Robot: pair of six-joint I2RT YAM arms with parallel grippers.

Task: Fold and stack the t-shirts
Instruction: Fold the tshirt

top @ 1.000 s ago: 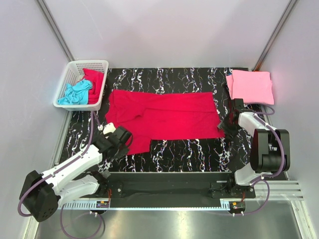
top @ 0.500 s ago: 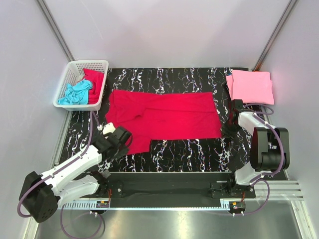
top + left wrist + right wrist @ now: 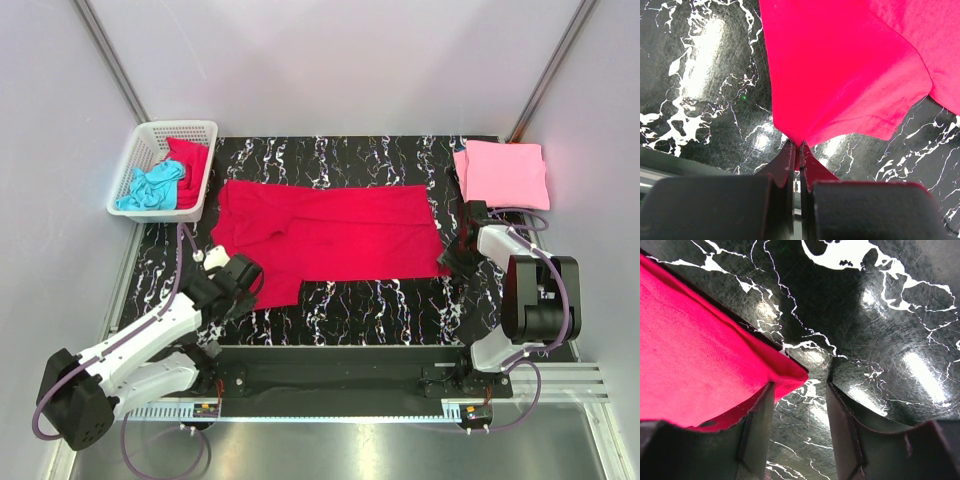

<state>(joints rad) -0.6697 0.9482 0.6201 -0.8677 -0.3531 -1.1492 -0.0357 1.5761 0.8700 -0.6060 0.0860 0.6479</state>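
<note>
A crimson t-shirt (image 3: 330,232) lies spread flat across the middle of the black marbled table. My left gripper (image 3: 243,279) is shut on its near left corner (image 3: 800,135), and the fabric rises in a pinch from between the jaws (image 3: 799,146). My right gripper (image 3: 451,259) stands open at the shirt's near right corner (image 3: 785,371). That corner lies under the left finger (image 3: 759,410) and pokes into the gap, with the right finger on bare table. A folded light pink t-shirt (image 3: 503,173) lies at the back right.
A white lattice basket (image 3: 176,127) stands at the back left with a turquoise t-shirt (image 3: 150,187) and a red t-shirt (image 3: 190,160) crumpled inside. Grey walls close the table in on the sides and the back.
The right gripper shifted slightly at the shirt's near right corner. The left gripper, still shut on the fabric, edged a little to the left.
</note>
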